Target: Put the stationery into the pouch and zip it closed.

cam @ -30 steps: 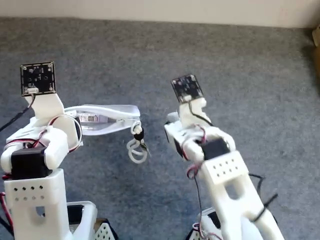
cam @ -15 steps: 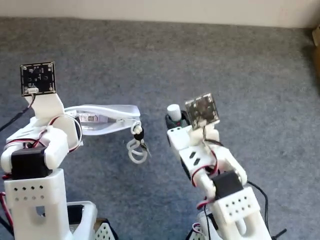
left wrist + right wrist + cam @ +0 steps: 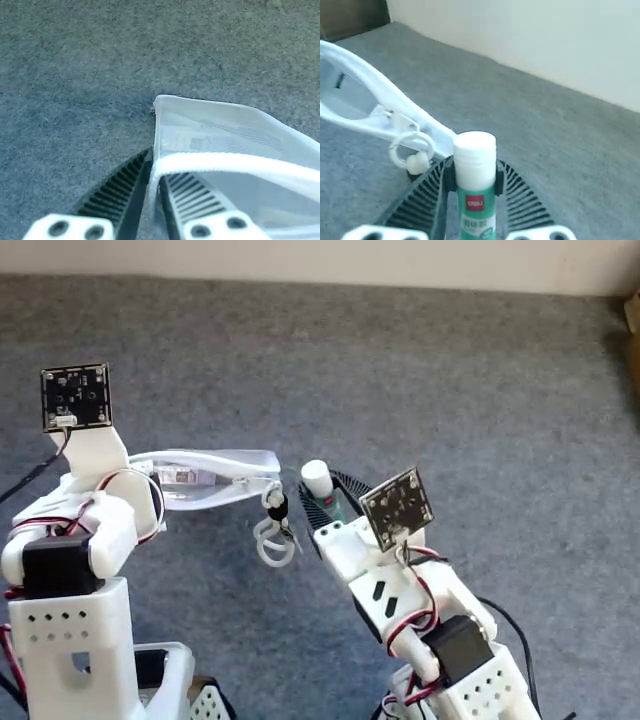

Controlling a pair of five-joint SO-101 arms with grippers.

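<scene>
Grey carpet (image 3: 480,390) forms the work surface. Translucent white pouch (image 3: 215,478) is gripped by the left gripper (image 3: 152,167), whose jaws are pinched narrow on one rim. The pouch's long axis runs crosswise toward the right arm. Right gripper (image 3: 325,505) clamps a glue stick (image 3: 317,480), cap forward, just beside the pouch's ringed end, so this arm is the nearer for insertion. Zip pull ring (image 3: 272,538) dangles between pouch and glue stick. Right wrist view suggests the mouth gapes open, whereas the high view presents the pouch nearly edge-on.
</scene>
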